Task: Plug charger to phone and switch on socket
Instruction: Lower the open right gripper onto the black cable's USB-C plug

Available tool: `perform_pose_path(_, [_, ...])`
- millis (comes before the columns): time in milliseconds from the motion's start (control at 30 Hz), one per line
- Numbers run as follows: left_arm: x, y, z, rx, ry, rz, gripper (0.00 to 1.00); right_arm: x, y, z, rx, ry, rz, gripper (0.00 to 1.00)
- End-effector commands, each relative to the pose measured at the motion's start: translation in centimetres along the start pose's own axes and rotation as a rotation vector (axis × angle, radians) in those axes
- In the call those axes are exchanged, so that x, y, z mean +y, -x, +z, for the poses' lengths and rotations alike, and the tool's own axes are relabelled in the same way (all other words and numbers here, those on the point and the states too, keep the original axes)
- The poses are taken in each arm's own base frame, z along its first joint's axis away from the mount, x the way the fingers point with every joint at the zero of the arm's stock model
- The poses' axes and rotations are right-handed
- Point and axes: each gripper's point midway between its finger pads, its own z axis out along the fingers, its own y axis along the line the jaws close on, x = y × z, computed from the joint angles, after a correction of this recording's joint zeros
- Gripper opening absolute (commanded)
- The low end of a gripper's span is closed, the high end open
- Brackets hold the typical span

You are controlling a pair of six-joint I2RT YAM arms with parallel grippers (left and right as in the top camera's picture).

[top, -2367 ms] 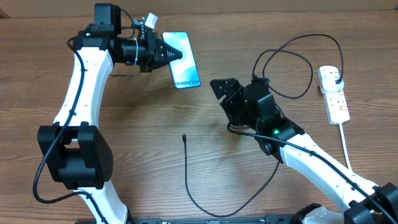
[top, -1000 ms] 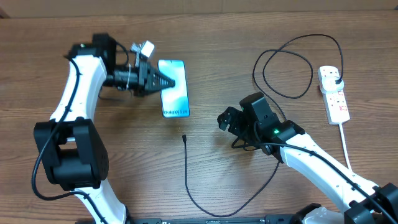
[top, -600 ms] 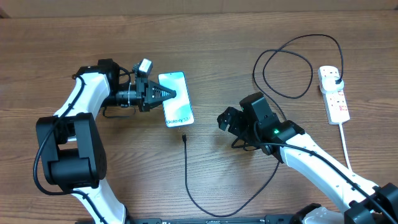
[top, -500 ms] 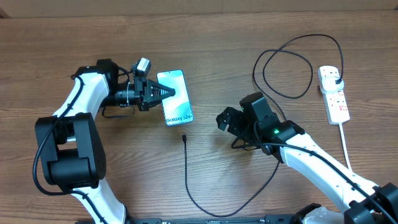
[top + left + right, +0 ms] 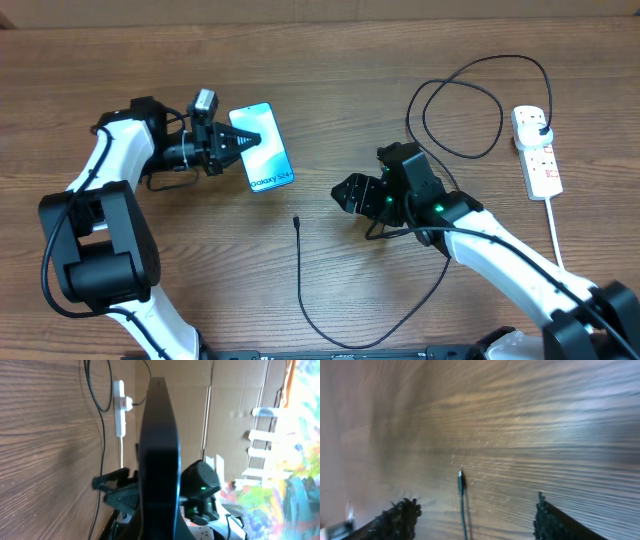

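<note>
While my left gripper (image 5: 250, 141) clamps the phone (image 5: 268, 165), my right gripper (image 5: 345, 192) hangs, jaws apart, by the charger tip (image 5: 297, 222); plugging in and switching the socket (image 5: 540, 160) remain.

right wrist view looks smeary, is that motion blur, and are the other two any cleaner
Right wrist view: likely, the wood grain streaks sideways, but the charger tip is readable. Left wrist view: the phone edge looms dark, the room at right blown out. Overhead view: sharp, evenly lit, screen text legible.

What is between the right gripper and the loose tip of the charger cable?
Nothing but bare table: in the overhead view, only wood separates the right gripper from the charger tip.
</note>
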Motion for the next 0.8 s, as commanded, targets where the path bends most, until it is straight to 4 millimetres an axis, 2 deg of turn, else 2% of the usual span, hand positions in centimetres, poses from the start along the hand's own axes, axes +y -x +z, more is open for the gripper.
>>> perform_pose_path(0, [-1.4, 0.7, -1.4, -0.047, -0.062, -0.015, 0.04, 1.1, -1.7, 1.5, 0.135, 0.083, -0.004, 0.72])
perform_pose_path(133, [-1.3, 1.2, -2.6, -0.082, -0.063, -0.019, 0.04, 0.7, -2.5, 3.0, 0.2, 0.072, 0.014, 0.68])
perform_pose_path(400, [-1.2, 2.1, -5.1, -0.149, -0.064, -0.019, 0.04, 1.9, -4.1, 5.8, 0.259, 0.022, -0.04, 0.62])
perform_pose_path(567, [-1.2, 2.2, -5.5, -0.161, -0.062, -0.02, 0.04, 2.5, -5.4, 7.7, 0.304, -0.001, -0.036, 0.59])
perform_pose_path(767, [-1.2, 2.2, -5.5, -0.161, -0.061, -0.017, 0.04, 2.3, -6.0, 8.2, 0.332, -0.008, 0.016, 0.53])
